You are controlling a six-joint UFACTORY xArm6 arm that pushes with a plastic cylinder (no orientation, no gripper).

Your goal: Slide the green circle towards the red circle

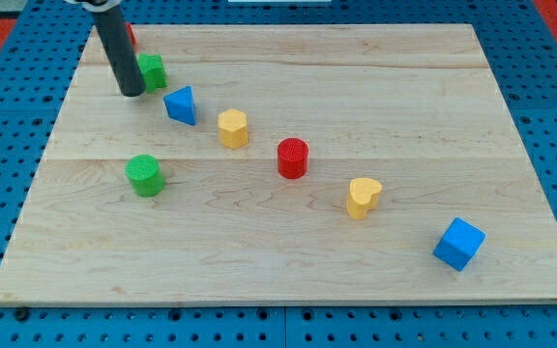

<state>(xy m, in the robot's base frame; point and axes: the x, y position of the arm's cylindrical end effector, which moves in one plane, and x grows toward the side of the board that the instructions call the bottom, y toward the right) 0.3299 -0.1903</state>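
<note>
I have no jaws, only my tip (131,93), resting on the table (375,77) beside a green block (152,71), well apart from the green circle (145,175) and red circle (293,158).

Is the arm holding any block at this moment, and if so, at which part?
Nothing is held. My tip is only a rod; it stands beside the green block at the view's top left, far from the green circle.

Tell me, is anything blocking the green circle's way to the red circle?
Nothing visible does. The green circle has bare board between it and the red circle; the yellow block sits above that line. My tip is up by the other green block.
</note>
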